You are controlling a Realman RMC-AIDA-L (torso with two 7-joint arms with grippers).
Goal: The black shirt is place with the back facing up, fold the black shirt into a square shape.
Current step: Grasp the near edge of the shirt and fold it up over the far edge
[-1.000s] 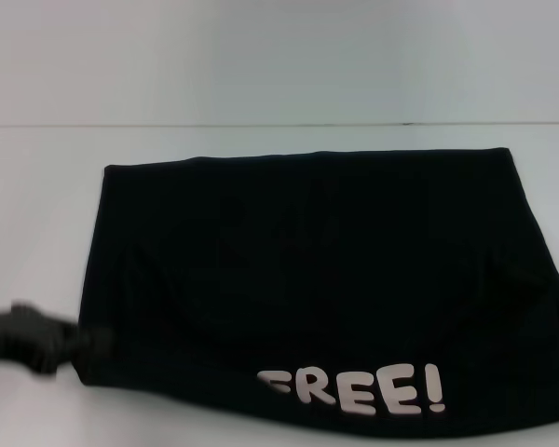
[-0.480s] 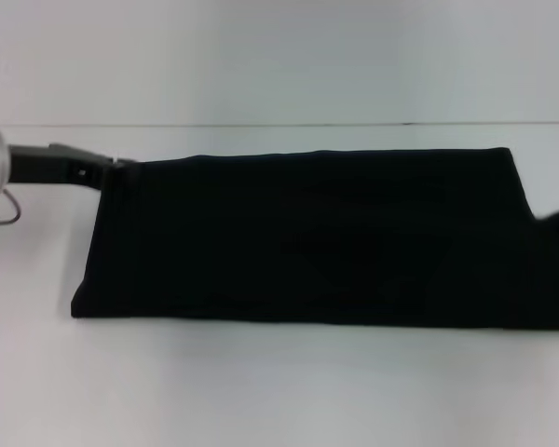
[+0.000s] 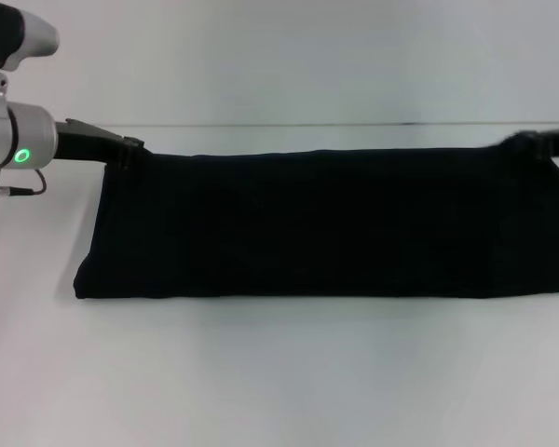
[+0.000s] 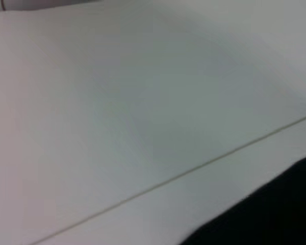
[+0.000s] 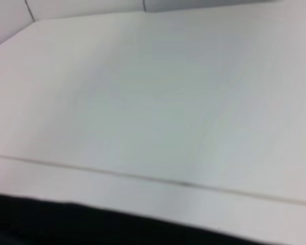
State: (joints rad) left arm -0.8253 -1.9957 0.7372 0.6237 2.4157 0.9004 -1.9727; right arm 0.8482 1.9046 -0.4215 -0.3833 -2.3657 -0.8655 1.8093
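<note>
Black shirt [image 3: 326, 223] lay folded into a long, low band across the white surface [image 3: 279, 382], plain black side up, no lettering on show, near edge a straight fold line, far edge running just short of the thin seam line in the surface beyond the shirt. Left tool [image 3: 130, 149] sat at the shirt's far-left corner, touching the cloth there — dark fingers merged with the black fabric, so could not tell whether pinched on the corner or parted. Behind it, the silver wrist with a green ring light [image 3: 22, 155] hung over bare surface just left of the shirt, with a thin cable looped beneath it. Right tool [image 3: 540, 142] met the shirt's far-right corner in the same way, only a dark tip and a short length of arm visible at the frame edge; grip state likewise impossible to tell. Left end of the shirt slanted outward toward the near edge, right end rounded slightly down from the corner. From the left wrist camera, only a wedge of black shirt [image 4: 275, 214] against pale surface [image 4: 117, 127] with the seam line crossing beyond it — no fingers visible. From the right wrist camera, a dark strip of shirt [image 5: 92, 224] along one border, pale surface [image 5: 158, 102] and the same seam beyond.
</note>
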